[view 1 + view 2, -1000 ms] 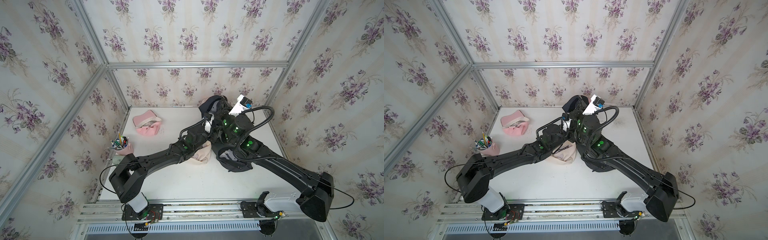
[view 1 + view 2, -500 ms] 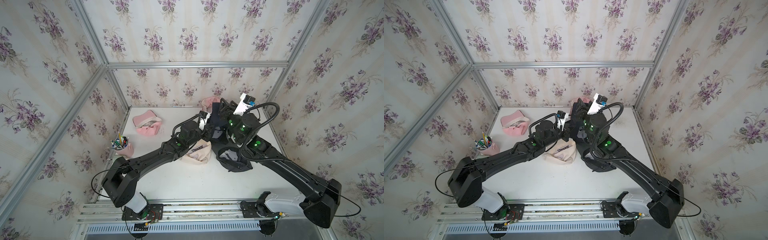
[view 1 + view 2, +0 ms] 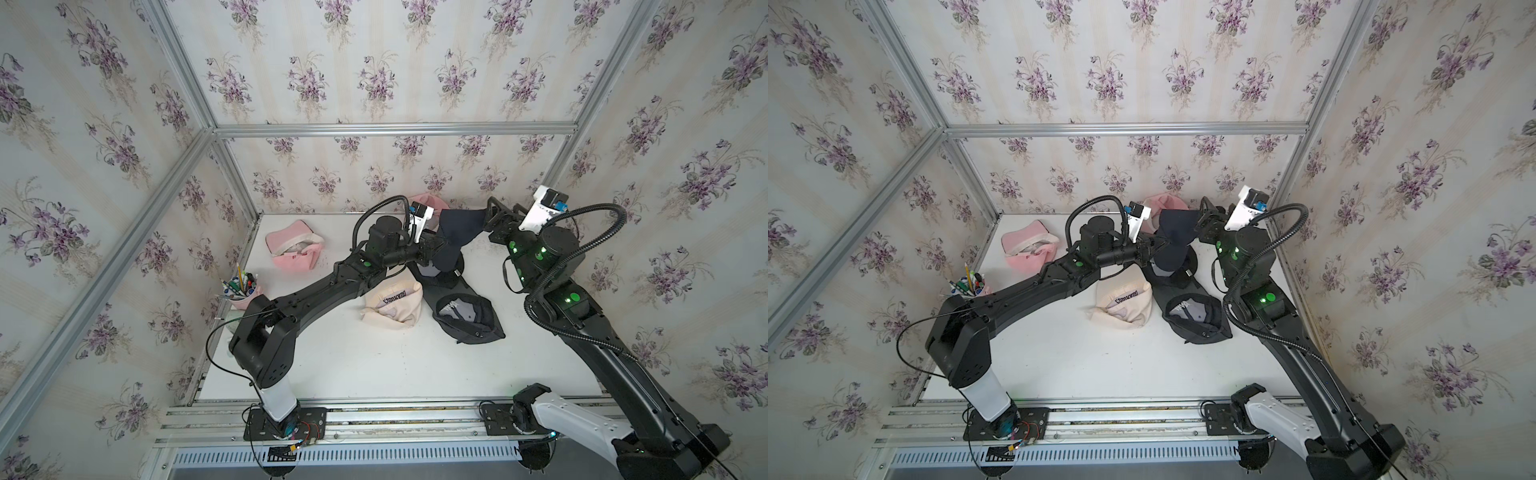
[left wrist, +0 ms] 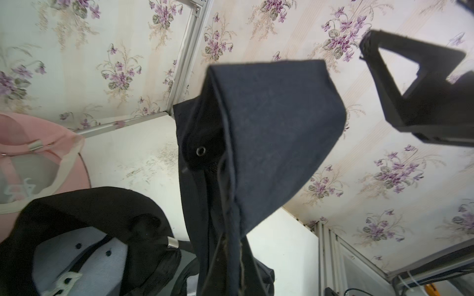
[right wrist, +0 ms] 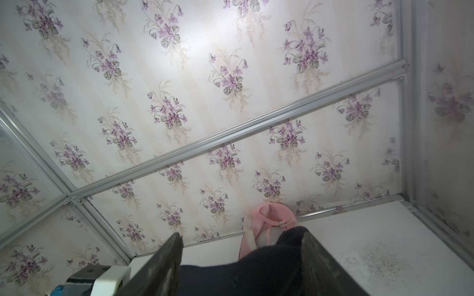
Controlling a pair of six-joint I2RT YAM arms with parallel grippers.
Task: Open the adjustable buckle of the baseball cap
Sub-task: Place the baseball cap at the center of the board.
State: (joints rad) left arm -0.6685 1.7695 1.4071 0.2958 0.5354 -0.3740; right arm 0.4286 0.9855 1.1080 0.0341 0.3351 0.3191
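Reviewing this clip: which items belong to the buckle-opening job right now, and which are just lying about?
In the job:
navy cap, held aloft
left gripper, shut on it
right gripper, open at its edge

Lying about:
pink cap
second pink cap, by the back wall
beige cap
black cap
second black cap, behind it
pen cup

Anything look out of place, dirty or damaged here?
Dark speckled grime marks the white table near its back right corner. The dark cap hangs crumpled from the left pincer; nothing looks spilled or torn.
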